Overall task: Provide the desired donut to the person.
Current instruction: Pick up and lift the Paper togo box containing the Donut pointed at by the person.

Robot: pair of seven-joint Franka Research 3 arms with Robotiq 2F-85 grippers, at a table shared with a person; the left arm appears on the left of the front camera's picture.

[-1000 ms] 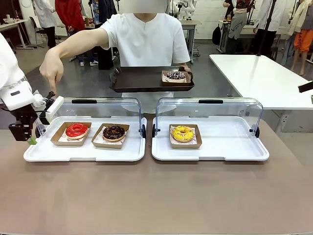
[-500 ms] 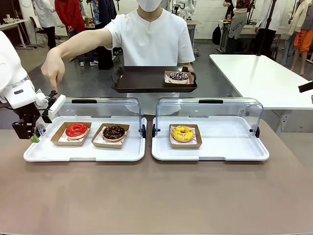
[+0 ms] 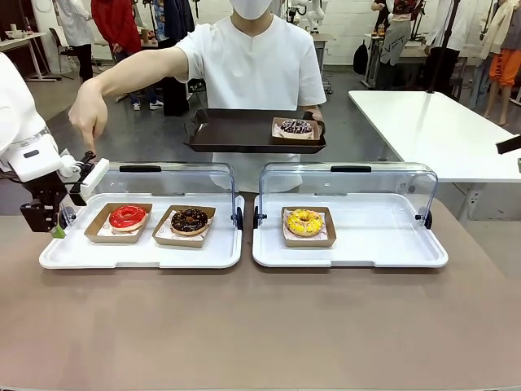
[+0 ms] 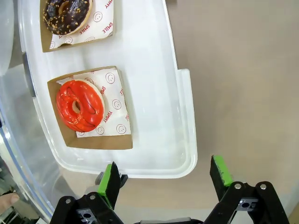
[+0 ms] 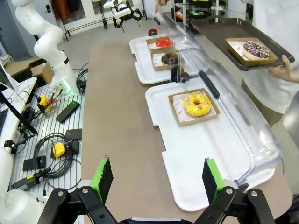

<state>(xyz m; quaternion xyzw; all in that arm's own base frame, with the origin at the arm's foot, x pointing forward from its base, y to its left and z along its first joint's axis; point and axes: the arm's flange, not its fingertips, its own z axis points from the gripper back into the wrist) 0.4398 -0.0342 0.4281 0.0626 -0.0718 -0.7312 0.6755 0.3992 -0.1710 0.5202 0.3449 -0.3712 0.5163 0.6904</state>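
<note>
Your left gripper (image 4: 166, 175) hangs wide open and empty over the rounded end of the left tray (image 4: 154, 70), which is smooth white plastic. Just ahead of it, the glossy red donut (image 4: 80, 106) lies on printed paper in a brown card boat. The chocolate donut (image 4: 65, 13), flecked with crumbs, sits in the next boat along. A clear domed lid (image 3: 167, 183) stands raised along that tray's far edge. The person (image 3: 252, 65) points a hand (image 3: 88, 118) down behind its left end, on the red donut's side, and holds a dark tray (image 3: 236, 130) carrying a sprinkled donut (image 3: 295, 126). Your right gripper (image 5: 156, 175) is also spread wide and empty, near the end of the right tray (image 5: 205, 154), where a yellow donut (image 5: 196, 104) sits.
</note>
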